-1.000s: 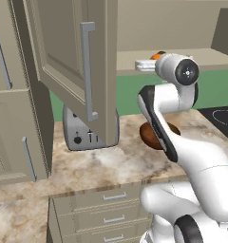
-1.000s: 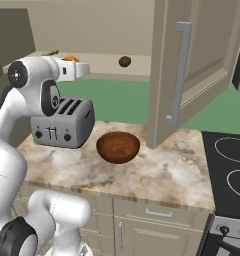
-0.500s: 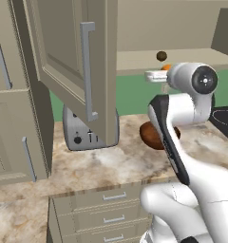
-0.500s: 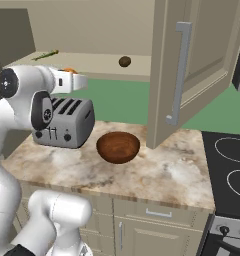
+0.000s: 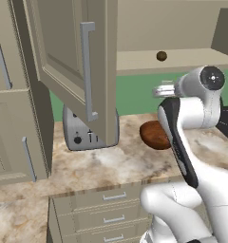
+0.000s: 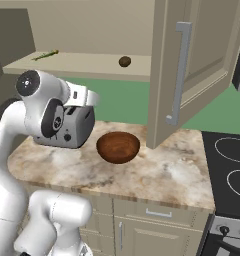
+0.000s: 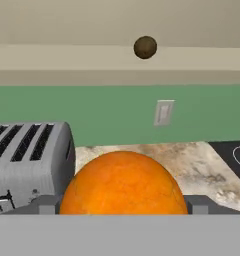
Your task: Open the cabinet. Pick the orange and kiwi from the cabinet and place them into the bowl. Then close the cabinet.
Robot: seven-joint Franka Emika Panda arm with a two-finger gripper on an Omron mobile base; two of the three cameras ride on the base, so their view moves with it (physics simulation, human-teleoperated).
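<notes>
The cabinet (image 5: 82,71) is being shown with both doors swung open, the left door's silver handle (image 5: 87,71) facing the left base view and the right door (image 6: 192,65) filling the upper right of the right base view. The kiwi (image 6: 124,61) is being carried by the cabinet's shelf (image 6: 82,65), alone near its middle, and it is also being seen at the top of the hand view (image 7: 145,47). A thin green item (image 6: 46,54) is lying at the far left end of the same shelf, too small to be identified.

The orange (image 7: 123,184) is being held between the fingers (image 7: 123,205), which are being kept wide around it; it is being shown large and low in the hand view, with the grey finger parts just visible on either side. In the base views the hand is being held out level above the surface (image 6: 157,175), below the shelf and in front of the green wall; the orange itself cannot be made out there.

The bowl (image 6: 118,147) is sitting on the marbled surface, just beside the toaster (image 6: 72,127) and apart from it, and nothing is being seen inside it. The hand is hanging above the toaster side of the bowl in the right base view. A stove top (image 6: 227,160) is lying at the right end of the surface.
</notes>
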